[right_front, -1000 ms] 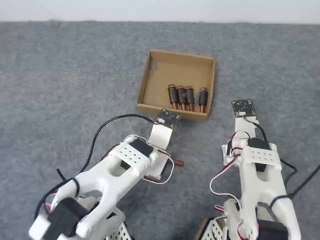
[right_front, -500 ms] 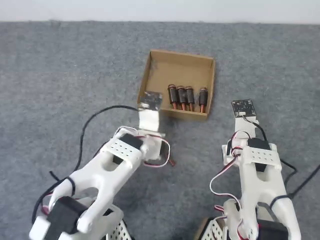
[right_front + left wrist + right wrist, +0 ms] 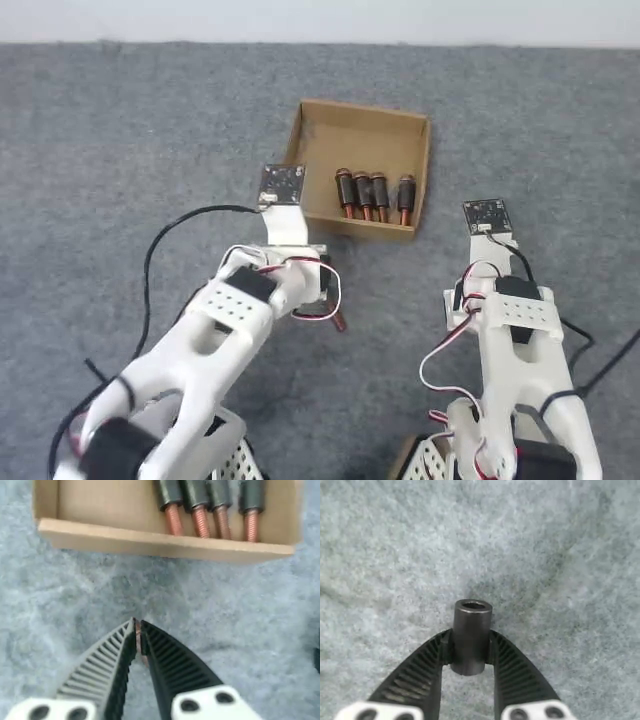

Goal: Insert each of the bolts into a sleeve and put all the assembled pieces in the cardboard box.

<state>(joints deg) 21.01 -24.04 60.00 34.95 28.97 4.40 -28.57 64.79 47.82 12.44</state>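
Your left wrist view shows the left gripper clamped on a thin copper bolt, near the cardboard box. From above you see the bolt's end poking out beneath that arm and four assembled pieces side by side in the box. The right gripper pinches a dark sleeve across its middle, open bore showing, over the grey mat.

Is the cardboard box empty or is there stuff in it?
Not empty. The cardboard box holds four bolts in sleeves, lying side by side.

Grey carpeted table, cardboard box resting on it
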